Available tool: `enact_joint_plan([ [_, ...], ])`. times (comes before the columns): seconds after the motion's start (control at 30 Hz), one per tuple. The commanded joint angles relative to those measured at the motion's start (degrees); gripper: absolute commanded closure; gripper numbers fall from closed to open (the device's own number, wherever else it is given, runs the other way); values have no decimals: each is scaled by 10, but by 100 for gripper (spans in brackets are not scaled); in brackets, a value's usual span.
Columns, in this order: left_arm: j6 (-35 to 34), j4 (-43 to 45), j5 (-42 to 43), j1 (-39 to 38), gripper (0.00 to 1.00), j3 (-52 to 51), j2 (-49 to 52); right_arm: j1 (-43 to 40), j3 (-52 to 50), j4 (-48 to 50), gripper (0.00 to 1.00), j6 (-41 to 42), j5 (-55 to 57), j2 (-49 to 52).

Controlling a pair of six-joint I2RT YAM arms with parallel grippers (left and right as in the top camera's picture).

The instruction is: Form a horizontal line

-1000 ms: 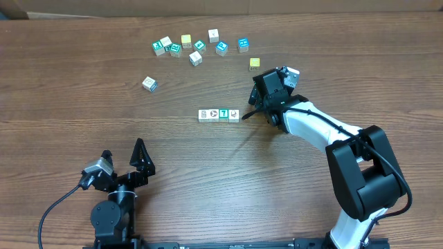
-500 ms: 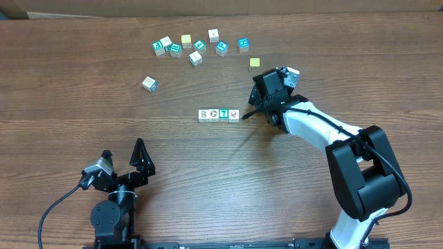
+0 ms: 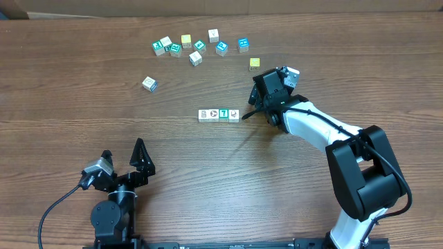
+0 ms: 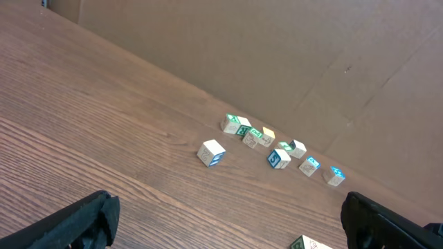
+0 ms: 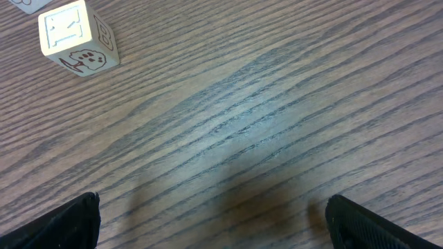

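Horizontal line [image 3: 219,115] of four wooden cubes (one teal) on grained tabletop [image 3: 208,166]

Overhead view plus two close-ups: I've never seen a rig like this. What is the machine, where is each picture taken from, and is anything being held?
These are two robot arms at a wooden table. The wide picture comes from a fixed camera above. Each close-up comes from a camera on one arm's wrist, looking past its own dark fingers at the bottom corners. The left gripper is near the front edge, open and empty. The right gripper is beside a row of four cubes, also open and holding nothing. Its wrist view shows one printed cube and bare wood. More loose cubes lie scattered at the far side.
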Motion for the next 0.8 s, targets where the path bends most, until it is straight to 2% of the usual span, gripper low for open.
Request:
enact_joint_plan([
  [0.0, 10, 1, 7, -5, 0, -2, -5, -2, 1, 2, 0, 0, 10, 3],
  [0.07, 13, 1, 8, -5, 1, -2, -5, -2, 1, 2, 0, 0, 10, 3],
  [0.13, 50, 2, 8, -5, 0, -2, -5, -2, 1, 2, 0, 0, 10, 3],
  [0.4, 324, 2, 8, -5, 0, -2, -5, -2, 1, 2, 0, 0, 10, 3],
  [0.5, 351, 2, 5, -5, 0, -2, -5, -2, 1, 2, 0, 0, 10, 3],
  [0.77, 350, 2, 5, -5, 0, -2, -5, -2, 1, 2, 0, 0, 10, 3],
])
